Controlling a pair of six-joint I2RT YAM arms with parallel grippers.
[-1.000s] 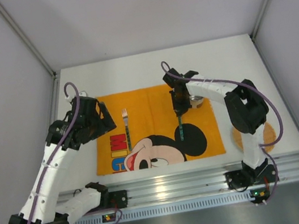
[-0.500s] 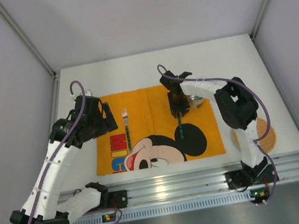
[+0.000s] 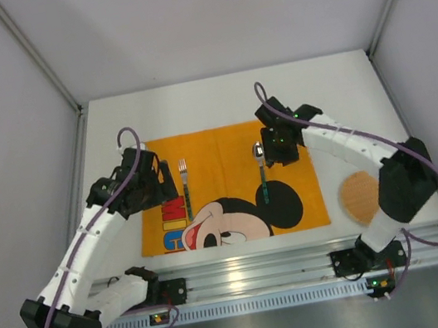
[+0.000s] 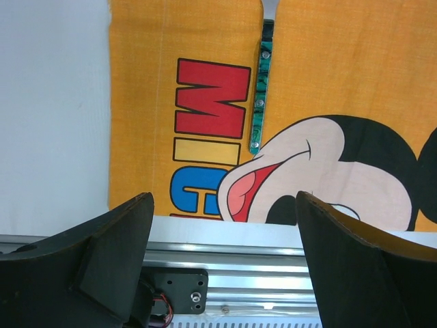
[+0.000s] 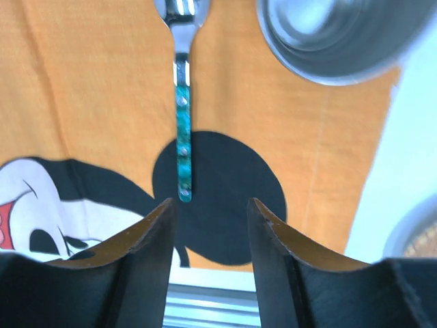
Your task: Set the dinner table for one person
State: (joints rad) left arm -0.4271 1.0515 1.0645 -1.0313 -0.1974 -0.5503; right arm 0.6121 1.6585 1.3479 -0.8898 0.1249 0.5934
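Right fingers [image 5: 140, 270] newly off spoon [image 5: 183, 126], apart

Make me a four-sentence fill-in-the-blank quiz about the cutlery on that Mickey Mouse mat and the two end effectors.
The spoon lies on the ____ mat.
In the top view, the fork lies ____ of the spoon.
The spoon's handle ends on Mickey's black ____.
The left end effector and the right end effector are both ____.
Missing words: orange, left, ear, open.

arm links [image 3: 78, 251]: white shells, black joints
cables [image 3: 120, 138]: purple, looping along each arm
fingers [image 4: 102, 253]: black, matte, wedge-shaped
base plate [image 4: 174, 290]: black, with small silver screws
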